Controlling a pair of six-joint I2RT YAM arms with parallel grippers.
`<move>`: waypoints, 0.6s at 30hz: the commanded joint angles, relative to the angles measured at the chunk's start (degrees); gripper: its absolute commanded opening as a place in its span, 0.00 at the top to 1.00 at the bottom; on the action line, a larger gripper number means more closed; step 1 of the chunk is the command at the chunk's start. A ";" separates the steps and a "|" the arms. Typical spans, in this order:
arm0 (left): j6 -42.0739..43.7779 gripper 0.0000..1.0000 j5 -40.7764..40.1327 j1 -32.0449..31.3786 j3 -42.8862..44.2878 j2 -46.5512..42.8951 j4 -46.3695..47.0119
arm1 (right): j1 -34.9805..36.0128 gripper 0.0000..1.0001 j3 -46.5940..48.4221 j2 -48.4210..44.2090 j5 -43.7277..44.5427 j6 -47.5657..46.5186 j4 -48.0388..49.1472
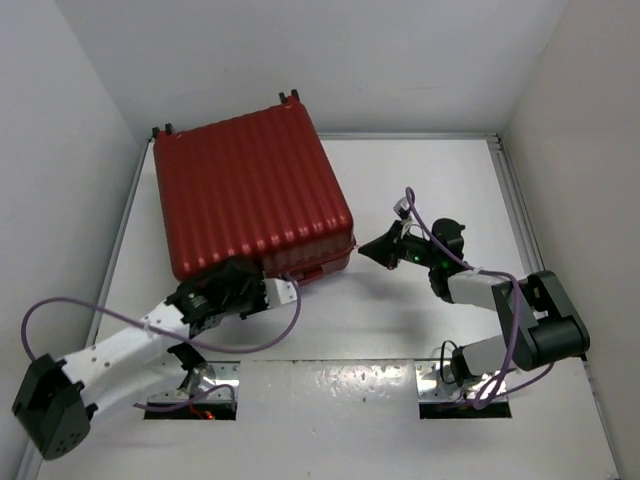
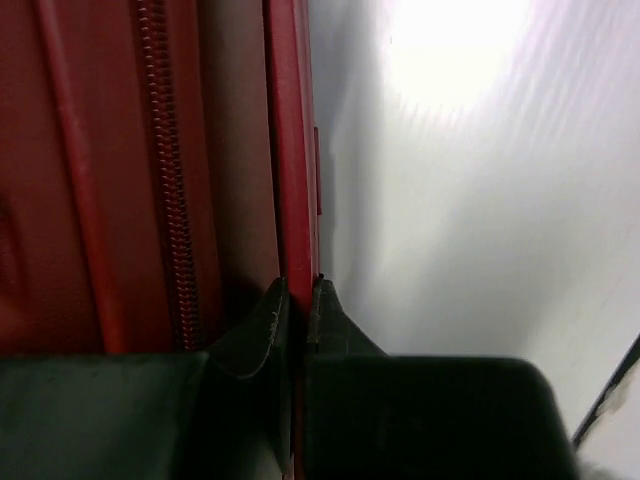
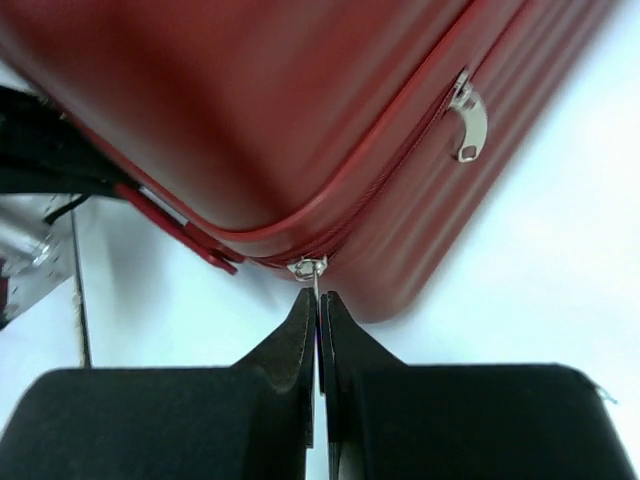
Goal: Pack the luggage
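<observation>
Nearest you, at the bottom of the overhead view, both arms are bolted at the near edge of the white worktop (image 1: pixel 400 330). The left arm (image 1: pixel 110 350) reaches up and right from the lower left corner; the right arm (image 1: pixel 500 300) bends in from the lower right toward the centre; a purple cable (image 1: pixel 290 325) loops beside each.

Your left pincer (image 2: pixel 297 300) sits at the near side of the luggage (image 1: pixel 250 195). Its fingers are drawn almost together, with a thin red strip (image 2: pixel 290 150) of the case's carry handle pinched between them. In its wrist view the zip (image 2: pixel 165 170) runs up the frame left of that strip, and bare worktop fills the right.

Your right pincer (image 3: pixel 318 305) is at the case's near right corner, closed tight on a small silver zipper pull (image 3: pixel 310 268) where the zip rounds the corner; only the thin tab lies between the fingers. A second silver pull (image 3: pixel 468 125) hangs on the zip line toward the upper right of that wrist view, untouched.

The luggage itself lies flat and closed, ribbed dark red shell upward, filling the upper left of the overhead frame. Its near edge is just beside both pincers; its small wheels (image 1: pixel 165 128) are on the far edge, toward the back wall (image 1: pixel 330 60). White walls close in the left, right and far sides.
</observation>
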 commanded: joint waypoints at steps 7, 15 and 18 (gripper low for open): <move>24.76 1.00 -6.92 7.30 -5.79 -10.82 -7.87 | -4.33 1.00 11.52 13.05 6.29 -2.63 6.57; 26.07 1.00 -7.53 8.89 -6.85 -9.50 -7.95 | -3.55 1.00 25.58 27.20 7.97 1.76 11.76; 28.35 1.00 -7.01 8.89 -6.85 -10.10 -9.80 | -2.67 1.00 28.58 30.89 8.49 2.12 12.21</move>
